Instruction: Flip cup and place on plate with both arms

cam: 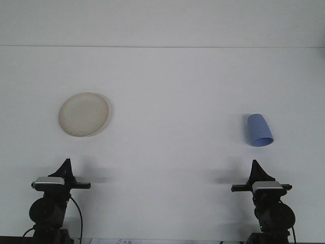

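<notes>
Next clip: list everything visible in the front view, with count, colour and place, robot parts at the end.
plate: 1, cream, empty, on the left side of the table.
cup: 1, blue, lying on its side, wide rim facing toward the camera, on the right side of the table.
table: 1, white, fills most of the view.
left gripper: 1, black, near bottom left, in front of the plate, apart from it.
right gripper: 1, black, near bottom right, in front of the cup, apart from it.
</notes>
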Tool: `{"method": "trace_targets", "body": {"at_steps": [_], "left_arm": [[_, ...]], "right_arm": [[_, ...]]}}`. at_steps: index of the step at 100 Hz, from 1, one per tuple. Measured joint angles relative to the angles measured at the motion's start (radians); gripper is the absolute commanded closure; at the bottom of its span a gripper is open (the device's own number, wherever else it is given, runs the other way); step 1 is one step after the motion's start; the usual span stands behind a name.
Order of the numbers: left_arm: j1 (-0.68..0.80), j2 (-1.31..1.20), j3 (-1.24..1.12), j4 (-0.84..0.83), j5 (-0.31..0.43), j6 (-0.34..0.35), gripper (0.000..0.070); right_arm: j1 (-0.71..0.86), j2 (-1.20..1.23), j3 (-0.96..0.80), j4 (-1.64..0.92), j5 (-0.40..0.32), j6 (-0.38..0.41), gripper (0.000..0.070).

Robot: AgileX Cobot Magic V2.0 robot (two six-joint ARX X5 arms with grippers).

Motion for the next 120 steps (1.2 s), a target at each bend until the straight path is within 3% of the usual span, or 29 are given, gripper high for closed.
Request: {"method": "trace_targets", "body": {"at_steps": [83, 103, 120], "left_arm": [[0.0, 0.0, 0.0, 0.0, 0.0, 0.0, 0.0684], [0.0, 0.0, 0.0, 0.0, 0.0, 0.0, 0.0684], [0.0, 0.0, 0.0, 0.0, 0.0, 0.0, 0.0684]], "right_arm": [[0.0, 0.0, 0.0, 0.0, -0.004, 0.005, 0.0696], [0.0, 0.0, 0.0, -0.002, -0.079, 0.127, 0.0696], [0.0, 0.0, 0.0, 0.03, -0.083, 0.247, 0.0696]]}}
